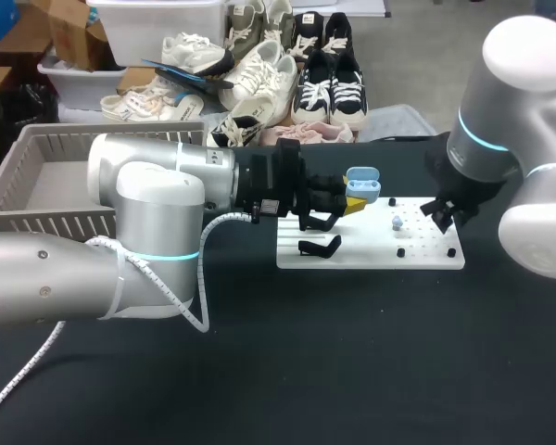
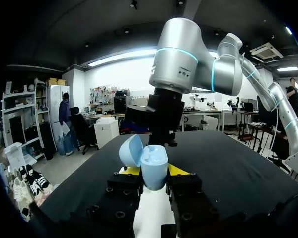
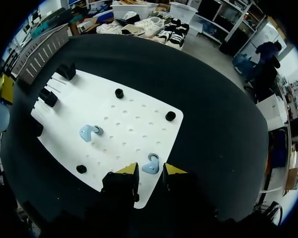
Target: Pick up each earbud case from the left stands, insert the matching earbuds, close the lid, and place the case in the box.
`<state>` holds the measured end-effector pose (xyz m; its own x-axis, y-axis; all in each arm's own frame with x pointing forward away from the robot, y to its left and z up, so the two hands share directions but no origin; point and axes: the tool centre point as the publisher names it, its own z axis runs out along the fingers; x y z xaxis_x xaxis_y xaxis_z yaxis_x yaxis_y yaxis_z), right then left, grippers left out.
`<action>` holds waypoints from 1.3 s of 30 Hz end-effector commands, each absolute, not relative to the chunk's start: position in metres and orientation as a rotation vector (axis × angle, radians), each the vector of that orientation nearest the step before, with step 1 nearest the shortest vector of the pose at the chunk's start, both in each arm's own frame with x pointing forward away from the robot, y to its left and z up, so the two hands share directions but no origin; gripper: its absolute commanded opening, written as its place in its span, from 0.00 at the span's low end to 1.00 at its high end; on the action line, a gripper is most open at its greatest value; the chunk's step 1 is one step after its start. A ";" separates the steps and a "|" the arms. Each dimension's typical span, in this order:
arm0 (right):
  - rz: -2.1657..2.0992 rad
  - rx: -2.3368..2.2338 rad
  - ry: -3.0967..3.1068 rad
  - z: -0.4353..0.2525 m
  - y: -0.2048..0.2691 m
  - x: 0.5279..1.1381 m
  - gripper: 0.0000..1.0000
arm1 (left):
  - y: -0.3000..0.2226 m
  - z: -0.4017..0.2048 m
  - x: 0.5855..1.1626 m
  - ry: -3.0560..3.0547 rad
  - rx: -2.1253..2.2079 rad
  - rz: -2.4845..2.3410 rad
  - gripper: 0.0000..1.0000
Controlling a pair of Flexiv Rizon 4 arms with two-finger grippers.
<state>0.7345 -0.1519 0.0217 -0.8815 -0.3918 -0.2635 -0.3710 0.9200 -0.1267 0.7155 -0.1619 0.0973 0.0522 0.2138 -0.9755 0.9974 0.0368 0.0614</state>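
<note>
My left gripper is shut on a light blue earbud case with its lid swung open, held above the left part of the white board. In the head view the case hangs behind and to the right of the black stands. One light blue earbud lies on the board's edge between the yellow fingertips of my right gripper, with a thin gap on each side. A second earbud sits on its peg farther along the board. My right gripper hovers at the board's right end.
A grey slatted basket stands at the back left of the black table. Short black pegs stick up from the white board. An empty black stand sits at the board's far end.
</note>
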 end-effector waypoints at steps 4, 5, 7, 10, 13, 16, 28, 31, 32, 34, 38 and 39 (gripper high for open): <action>-0.107 -0.564 2.800 0.021 -0.152 0.737 0.16 | -0.162 0.097 0.715 1.339 1.355 -1.024 0.00; -0.106 -0.563 2.801 0.020 -0.152 0.737 0.15 | -0.162 0.097 0.715 1.339 1.355 -1.024 0.00; -0.106 -0.563 2.802 0.020 -0.152 0.737 0.10 | -0.162 0.097 0.715 1.339 1.355 -1.024 0.00; -0.102 -0.562 2.804 0.020 -0.152 0.738 0.04 | -0.162 0.097 0.715 1.339 1.355 -1.024 0.00; -0.101 -0.563 2.803 0.020 -0.151 0.738 0.00 | -0.162 0.097 0.715 1.339 1.355 -1.024 0.00; -0.101 -0.561 2.803 0.023 -0.151 0.737 0.00 | -0.162 0.097 0.715 1.339 1.355 -1.024 0.00; -0.108 -0.557 2.784 0.050 -0.153 0.719 0.00 | -0.162 0.097 0.715 1.339 1.355 -1.024 0.00; -0.085 -0.594 2.777 0.057 -0.153 0.716 0.00 | -0.162 0.097 0.715 1.339 1.355 -1.024 0.00; -0.085 -0.594 2.777 0.057 -0.153 0.716 0.00 | -0.162 0.097 0.715 1.339 1.355 -1.024 0.00; -0.085 -0.594 2.777 0.057 -0.153 0.716 0.00 | -0.162 0.097 0.715 1.339 1.355 -1.024 0.00; -0.085 -0.594 2.777 0.057 -0.153 0.716 0.00 | -0.162 0.097 0.715 1.339 1.355 -1.024 0.00; -0.085 -0.594 2.777 0.057 -0.153 0.716 0.00 | -0.162 0.097 0.715 1.339 1.355 -1.024 0.00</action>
<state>0.7181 -0.1528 0.0566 -0.8707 -0.4101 -0.2715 -0.3938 0.9120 -0.1147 0.7155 -0.1619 0.0973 0.0522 0.2138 -0.9755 0.9974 0.0368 0.0614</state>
